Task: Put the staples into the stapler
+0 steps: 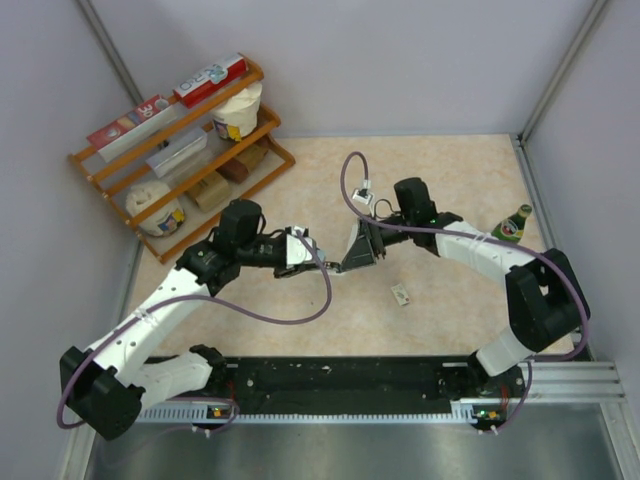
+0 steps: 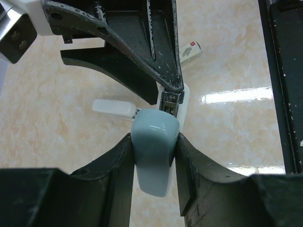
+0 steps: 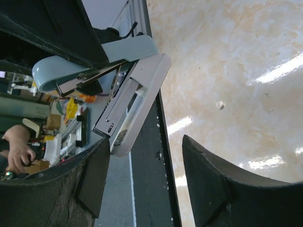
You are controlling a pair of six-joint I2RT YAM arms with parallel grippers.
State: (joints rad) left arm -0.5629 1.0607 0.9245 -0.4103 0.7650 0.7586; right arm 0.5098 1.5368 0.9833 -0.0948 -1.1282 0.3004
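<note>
Pale-blue plastic forms the top arm of the stapler (image 2: pixel 154 161), and the left end effector (image 2: pixel 154 142) is clamped on that arm from both sides, its dark fingers (image 2: pixel 118 165) pressed flat against it, holding the tool clear of the bench (image 1: pixel 450 180). The stapler hangs swung open: in the right wrist view the blue arm, the metal magazine and the white base (image 3: pixel 137 94) spread apart like a fan. The right end effector (image 3: pixel 146 139) meets it from the other side with its jaws apart and nothing gripped. One finger tip sits right at the front end of the magazine, and the end of the white base lies at the mouth of the gap, close by one finger. The staples (image 1: pixel 401 294), a small whitish packet with a dark mark, lie flat on the bench nearer the right arm, apart from both end effectors. A green bottle (image 1: pixel 512 224) stands near the right wall, and a wooden rack (image 1: pixel 180 150) of goods fills the far left corner.
</note>
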